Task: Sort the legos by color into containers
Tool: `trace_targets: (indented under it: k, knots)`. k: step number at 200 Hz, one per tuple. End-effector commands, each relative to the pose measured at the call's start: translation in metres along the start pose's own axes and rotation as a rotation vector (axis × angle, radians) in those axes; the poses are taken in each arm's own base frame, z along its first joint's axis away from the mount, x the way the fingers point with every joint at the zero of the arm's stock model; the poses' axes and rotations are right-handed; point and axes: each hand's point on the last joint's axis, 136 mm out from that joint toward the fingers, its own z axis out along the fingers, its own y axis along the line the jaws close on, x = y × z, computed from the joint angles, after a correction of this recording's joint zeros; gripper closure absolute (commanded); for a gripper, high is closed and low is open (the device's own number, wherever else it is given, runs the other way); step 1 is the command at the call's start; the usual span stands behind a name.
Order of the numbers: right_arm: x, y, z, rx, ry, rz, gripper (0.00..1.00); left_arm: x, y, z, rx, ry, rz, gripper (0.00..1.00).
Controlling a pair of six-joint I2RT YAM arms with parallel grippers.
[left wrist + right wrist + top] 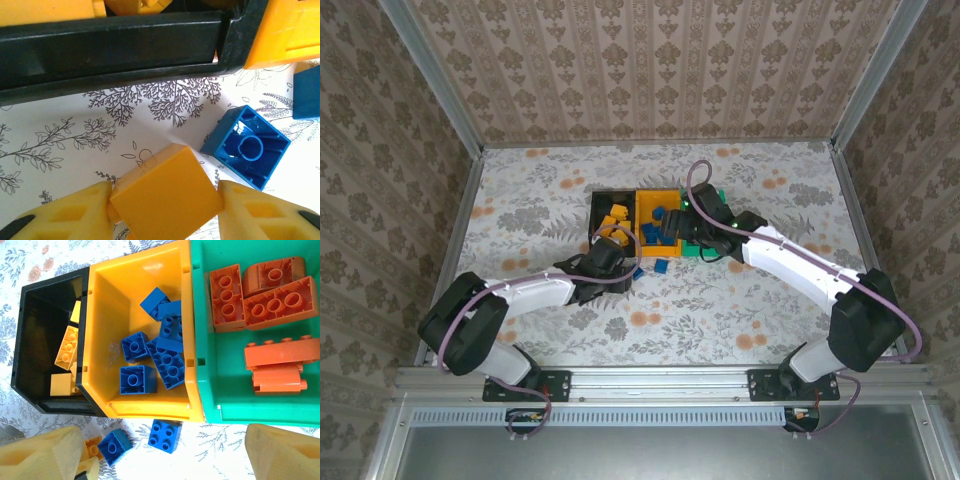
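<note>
Three joined bins stand mid-table. The black bin (42, 325) holds yellow legos, the yellow-orange bin (107, 295) holds several blue legos (165, 357), and the green bin (220, 390) holds red-orange legos (272, 302). My left gripper (165, 187) sits low in front of the black bin (110, 50), closing on a yellow lego (170, 210) that rests on the table. Beside it lies an upturned blue lego (247, 147). My right gripper (165, 460) hovers open above where the yellow-orange and green bins meet. A blue lego (165, 435) lies on the table in front of the bins.
A second blue lego (115, 446) lies left of the first, close to my left gripper's fingers (87, 467). Patterned walls and metal rails enclose the floral table (750, 310), with free room in front of the bins and to both sides.
</note>
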Motion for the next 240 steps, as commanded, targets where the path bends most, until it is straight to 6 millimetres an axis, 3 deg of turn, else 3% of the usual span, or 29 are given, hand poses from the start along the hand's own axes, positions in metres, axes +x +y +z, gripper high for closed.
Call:
trace_targets:
  k: [1,34,54,61,79,124,153,202,221,240]
  knots:
    - [-0.007,-0.005,-0.011,0.004,-0.036,0.017,0.15,0.004,0.006,-0.013,-0.008,-0.002,-0.007,0.57]
    - [-0.01,-0.01,-0.018,0.003,-0.056,0.034,0.14,-0.015,0.002,-0.055,0.01,-0.067,-0.004,0.59]
    - [-0.005,-0.017,-0.015,0.013,-0.047,0.042,0.14,-0.043,-0.003,-0.088,0.02,-0.139,0.016,0.58]
    - [-0.008,-0.017,-0.024,-0.001,-0.066,0.051,0.14,-0.054,-0.005,-0.097,0.023,-0.158,0.023,0.58]
    - [-0.001,-0.023,-0.022,0.004,-0.05,0.061,0.14,-0.081,-0.009,-0.107,0.017,-0.191,0.045,0.57]
    - [0.006,-0.038,-0.024,0.022,-0.046,0.074,0.14,-0.146,-0.001,-0.073,-0.026,-0.2,0.02,0.57]
    - [0.005,-0.045,-0.03,0.029,-0.052,0.08,0.14,-0.176,0.004,-0.043,-0.092,-0.182,0.045,0.57]
    - [0.008,-0.051,-0.035,0.024,-0.057,0.091,0.14,-0.191,0.023,0.002,-0.174,-0.115,0.013,0.56]
    - [0.008,-0.052,-0.037,0.02,-0.06,0.095,0.13,-0.193,0.024,0.01,-0.181,-0.099,-0.001,0.47]
    - [0.007,-0.053,-0.039,0.017,-0.062,0.101,0.13,-0.198,0.018,0.007,-0.157,-0.11,-0.017,0.32]
